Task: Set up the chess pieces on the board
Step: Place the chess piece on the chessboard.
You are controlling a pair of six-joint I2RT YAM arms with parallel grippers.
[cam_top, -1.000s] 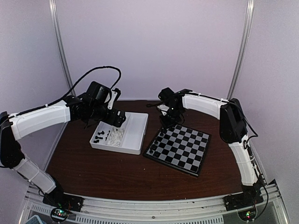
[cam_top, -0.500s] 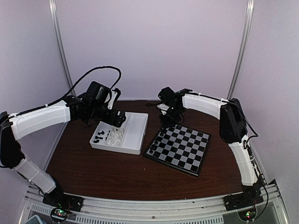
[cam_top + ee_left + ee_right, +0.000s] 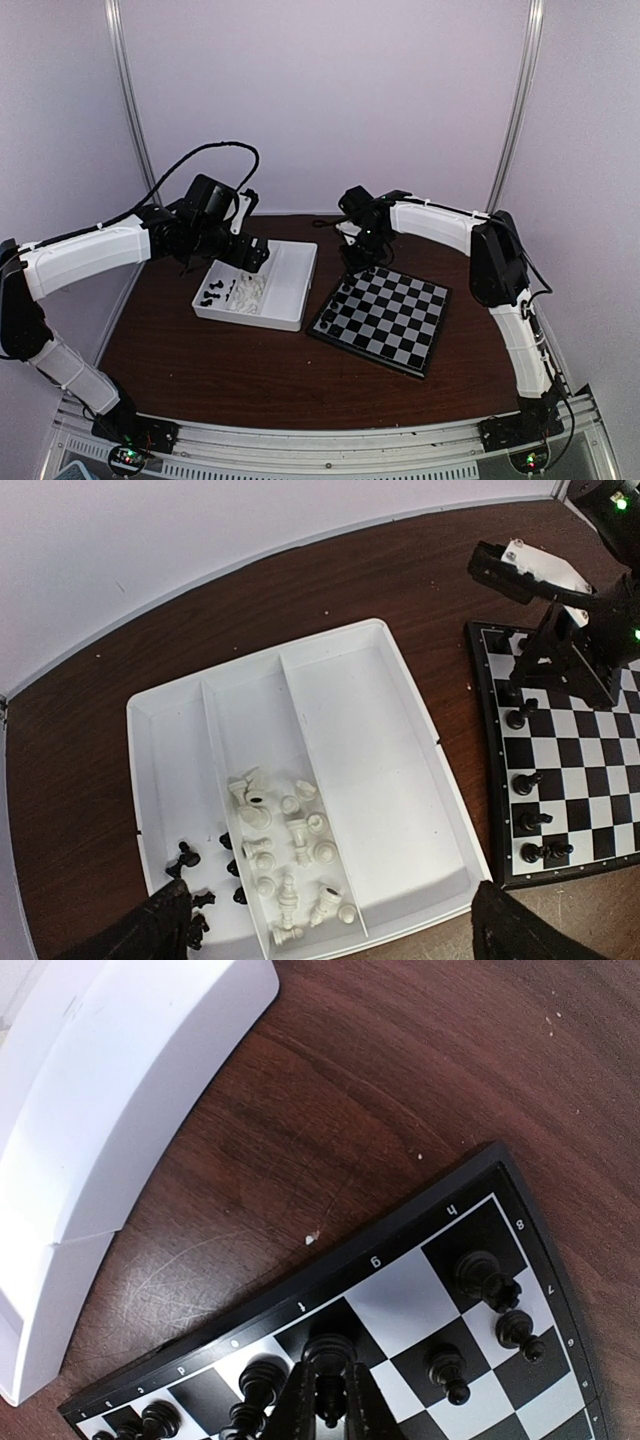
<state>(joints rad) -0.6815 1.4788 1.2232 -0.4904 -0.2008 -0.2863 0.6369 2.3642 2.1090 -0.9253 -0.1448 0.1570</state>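
The right hand (image 3: 330, 1388) is clenched on a black piece (image 3: 328, 1350) at the far corner of the board (image 3: 400, 1295). Other black pieces (image 3: 485, 1280) already stand nearby along that edge. From the wrist view it is hard to say whether the held piece's base is down on its square. The left hand (image 3: 330, 925) is released, its fingers wide and holding nothing. It hovers over the tray (image 3: 350, 710), which sits on the worktop (image 3: 220, 370) just left of the board. In the tray, the white pieces (image 3: 275, 845) lie jumbled in the middle compartment. A few black ones (image 3: 185, 860) lie in the compartment farthest from the board. These chessmen look like small, light, hard plastic, smooth-sided and top-heavy, so they are likely to tip or skid at a nudge. The safest hold is probably a light pinch from above on the narrow stem below the head. Letting go should be straight up, since the standing neighbours on the board are close. The ones lying on their sides in the tray will likely need taking across the stem and righting before they can stand.
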